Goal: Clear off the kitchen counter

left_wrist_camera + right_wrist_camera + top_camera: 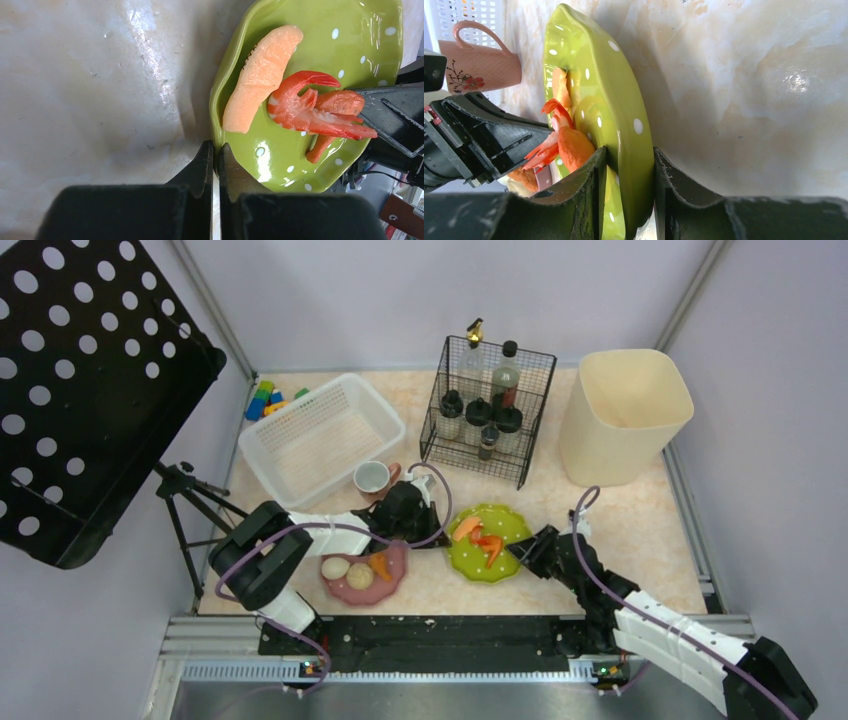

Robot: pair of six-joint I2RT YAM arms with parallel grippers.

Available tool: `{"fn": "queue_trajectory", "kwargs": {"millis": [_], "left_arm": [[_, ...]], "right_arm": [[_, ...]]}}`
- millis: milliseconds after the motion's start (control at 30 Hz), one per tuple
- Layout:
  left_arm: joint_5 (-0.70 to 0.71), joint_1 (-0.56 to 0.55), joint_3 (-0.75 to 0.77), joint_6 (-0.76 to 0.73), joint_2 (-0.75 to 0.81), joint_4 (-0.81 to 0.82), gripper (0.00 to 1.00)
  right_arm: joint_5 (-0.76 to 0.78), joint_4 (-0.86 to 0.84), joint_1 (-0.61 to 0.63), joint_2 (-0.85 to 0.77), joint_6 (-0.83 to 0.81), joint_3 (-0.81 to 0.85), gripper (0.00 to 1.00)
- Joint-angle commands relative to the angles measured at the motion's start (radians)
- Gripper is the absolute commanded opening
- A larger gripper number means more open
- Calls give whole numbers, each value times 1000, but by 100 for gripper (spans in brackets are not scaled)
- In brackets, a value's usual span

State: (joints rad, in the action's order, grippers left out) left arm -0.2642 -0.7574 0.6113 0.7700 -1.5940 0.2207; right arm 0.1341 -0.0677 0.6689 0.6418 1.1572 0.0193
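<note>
My right pincer (629, 156) grips the green plate (620, 100) at its rim.
My left pincer (215, 156) is closed on the opposite rim; the plate, with a shrimp (306, 111), lies on the marbled tabletop (640, 532) near its front edge.

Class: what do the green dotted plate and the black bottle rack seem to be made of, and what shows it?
Green dotted plate: probably glazed ceramic, glossy; sharp highlights on its thick rim. Black bottle rack: thin wire grid, likely coated metal, dull; bottles show through it.
</note>
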Motion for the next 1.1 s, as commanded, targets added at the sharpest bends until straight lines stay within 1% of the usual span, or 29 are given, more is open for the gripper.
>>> {"fn": "queue_trajectory", "kwargs": {"millis": [0,133,367,533,700,867,1067], "left_arm": [[115,7,-43,-45,-33,-159,0],[123,7,-21,-53,24,-211,0],[167,6,59,-89,137,-369,0],[190,7,97,-102,202,-430,0],[220,7,118,-113,241,-466,0],[215,7,100,-110,227,-446,0],[204,6,85,-107,216,-425,0]], "right_arm": [[18,-24,-7,8,10,-12,0],[12,-42,-7,-22,31,-12,0],[0,-37,-6,-91,47,8,0],[-11,-46,-6,-106,58,31,0],[-37,-110,-6,-54,74,21,0],[-50,-152,-6,10,69,19,0],[-45,-161,-6,8,59,28,0]]}}
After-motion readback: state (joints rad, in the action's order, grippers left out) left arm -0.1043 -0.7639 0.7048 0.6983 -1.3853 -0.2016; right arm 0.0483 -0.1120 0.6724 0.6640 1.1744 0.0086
